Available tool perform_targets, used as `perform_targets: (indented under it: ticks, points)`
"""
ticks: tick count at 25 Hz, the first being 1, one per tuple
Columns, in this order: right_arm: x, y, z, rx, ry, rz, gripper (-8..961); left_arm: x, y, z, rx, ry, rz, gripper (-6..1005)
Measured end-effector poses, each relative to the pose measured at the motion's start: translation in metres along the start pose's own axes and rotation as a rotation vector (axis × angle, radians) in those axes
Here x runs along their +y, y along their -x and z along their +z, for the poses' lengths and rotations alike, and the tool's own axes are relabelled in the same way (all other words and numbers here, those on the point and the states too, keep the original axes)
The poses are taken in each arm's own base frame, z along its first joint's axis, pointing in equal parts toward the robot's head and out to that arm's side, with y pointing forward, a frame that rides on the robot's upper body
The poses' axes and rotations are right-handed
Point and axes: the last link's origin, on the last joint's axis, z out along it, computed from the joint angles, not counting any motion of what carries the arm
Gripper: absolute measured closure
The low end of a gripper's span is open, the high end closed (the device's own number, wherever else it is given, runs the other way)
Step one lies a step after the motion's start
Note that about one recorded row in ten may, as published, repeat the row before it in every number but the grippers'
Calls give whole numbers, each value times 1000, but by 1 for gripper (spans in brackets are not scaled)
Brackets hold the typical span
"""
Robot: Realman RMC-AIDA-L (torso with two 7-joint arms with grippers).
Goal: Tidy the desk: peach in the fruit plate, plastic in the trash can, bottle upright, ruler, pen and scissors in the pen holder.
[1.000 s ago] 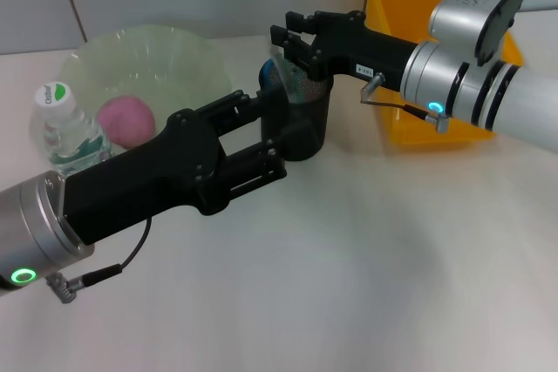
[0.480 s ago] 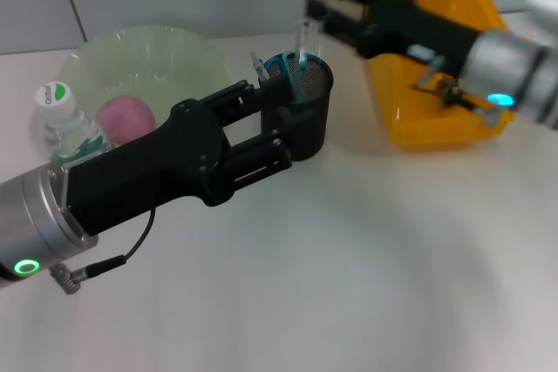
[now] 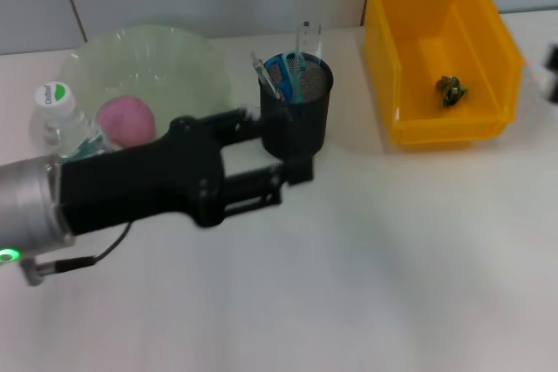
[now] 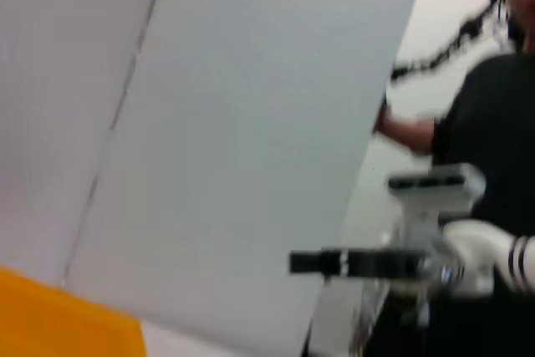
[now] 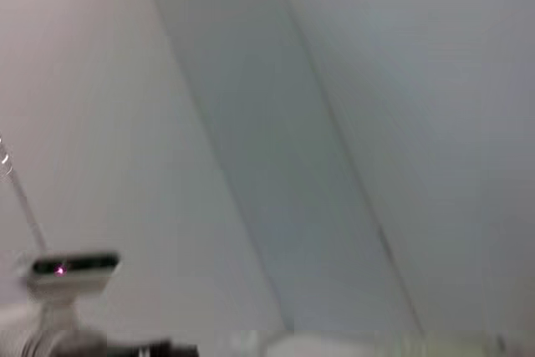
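The black mesh pen holder [image 3: 301, 119] stands upright in the head view, with a clear ruler [image 3: 308, 41], blue scissors [image 3: 283, 71] and a pen [image 3: 263, 71] sticking out of it. My left gripper [image 3: 279, 145] is open, and its black fingers [image 3: 240, 121] reach to the holder's left side and base; I cannot tell if they touch. A pink peach [image 3: 125, 119] lies in the pale green fruit plate [image 3: 174, 54]. Beside the plate the bottle [image 3: 57, 124] stands upright. Crumpled plastic [image 3: 451, 90] lies in the yellow trash can [image 3: 401, 58]. Only a dark blur of my right gripper [image 3: 553, 58] shows at the right edge.
The white desk stretches in front of the holder and the bin. The left wrist view shows a grey wall, a yellow corner [image 4: 50, 319] and a person beside my right arm. Wall and part of my left arm show in the right wrist view.
My right arm has left the ruler in the pen holder and swung away to the right, almost out of view. My left arm has hardly moved.
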Motion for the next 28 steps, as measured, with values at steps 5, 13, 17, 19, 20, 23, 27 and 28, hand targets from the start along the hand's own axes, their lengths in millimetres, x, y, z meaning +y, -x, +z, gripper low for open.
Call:
perform_targets:
  ticks: [5,13,17,19,20,23,27,28]
  points:
    - [5,-5,-39,131,-30,80,228,-9,-1,-24,-134,5,-6,346]
    - [6,-25,17,293,160,143,231,-24,-10,-54,-272,100,-50,329]
    - [6,-33,41,333,202,114,231,-24,-6,-53,-334,106,-41,298]
    - [5,-36,47,326,203,92,231,-26,-3,-48,-335,113,-35,276]
    - [4,-37,48,327,198,85,231,-26,-2,-47,-332,116,-33,265]
    - [3,-40,49,333,188,68,231,-26,4,-38,-316,125,-28,233]
    - [4,-43,43,330,177,49,231,-26,11,-34,-299,127,-30,200]
    - [3,-44,42,334,172,44,231,-26,12,-34,-298,127,-31,200]
